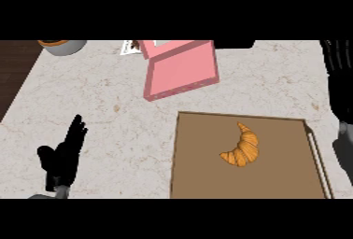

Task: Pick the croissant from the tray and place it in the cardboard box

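Note:
A golden croissant [243,146] lies near the middle of a flat brown tray [207,177] at the lower right of the counter. A pink box [180,70] sits beyond the tray at the top centre, turned at an angle, its open inside showing. My left hand [63,156] rests open at the lower left, fingers pointing up, well left of the tray. Along the view's right edge my right hand [340,70] stretches away from me with fingers straight, right of the tray and the box and partly cut off. Neither hand touches anything.
A grey bowl with an orange inside [62,45] stands at the counter's top left corner. A small white object [131,47] lies just left of the pink box. Dark wood [14,70] borders the counter's left edge.

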{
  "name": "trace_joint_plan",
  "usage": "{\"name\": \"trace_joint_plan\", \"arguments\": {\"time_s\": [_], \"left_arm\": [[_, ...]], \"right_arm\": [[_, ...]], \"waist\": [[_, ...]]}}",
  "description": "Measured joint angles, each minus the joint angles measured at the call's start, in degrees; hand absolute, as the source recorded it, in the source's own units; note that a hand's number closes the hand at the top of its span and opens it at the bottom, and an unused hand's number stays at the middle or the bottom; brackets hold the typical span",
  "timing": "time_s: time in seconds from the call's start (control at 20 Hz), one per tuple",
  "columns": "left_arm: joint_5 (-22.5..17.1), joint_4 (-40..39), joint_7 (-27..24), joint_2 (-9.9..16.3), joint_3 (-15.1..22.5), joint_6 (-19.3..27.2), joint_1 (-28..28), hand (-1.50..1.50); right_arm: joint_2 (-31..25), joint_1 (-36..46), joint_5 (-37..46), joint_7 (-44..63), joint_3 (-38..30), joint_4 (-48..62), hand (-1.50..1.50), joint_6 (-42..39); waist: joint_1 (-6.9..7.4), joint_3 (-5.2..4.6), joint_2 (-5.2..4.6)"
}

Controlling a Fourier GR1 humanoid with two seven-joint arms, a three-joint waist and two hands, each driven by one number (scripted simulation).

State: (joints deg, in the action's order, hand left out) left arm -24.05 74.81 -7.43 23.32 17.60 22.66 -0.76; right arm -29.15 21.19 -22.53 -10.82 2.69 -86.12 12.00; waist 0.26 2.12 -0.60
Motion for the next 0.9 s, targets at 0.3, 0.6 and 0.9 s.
{"name": "trace_joint_plan", "arguments": {"time_s": [0.3, 0.6, 0.9], "left_arm": [[5.8, -1.4, 2.3, 10.0, -3.1, 2.4, -2.8, 0.0], [8.9, -2.5, 3.3, 14.2, -3.2, 2.5, -3.8, 0.0], [10.6, -2.0, 5.6, 16.1, -4.0, 1.2, -4.6, 0.0]], "right_arm": [[5.6, -10.0, 0.4, 0.7, 3.6, -0.4, -1.5, 2.4], [-0.3, -19.5, 18.2, -3.0, 13.1, 5.1, -1.5, 6.7], [5.6, -28.8, 15.0, -22.6, 11.5, 9.2, -1.5, 4.6]], "waist": [[-1.01, -1.56, 0.61], [-0.98, -2.25, 0.31], [-0.85, -2.04, 0.57]]}}
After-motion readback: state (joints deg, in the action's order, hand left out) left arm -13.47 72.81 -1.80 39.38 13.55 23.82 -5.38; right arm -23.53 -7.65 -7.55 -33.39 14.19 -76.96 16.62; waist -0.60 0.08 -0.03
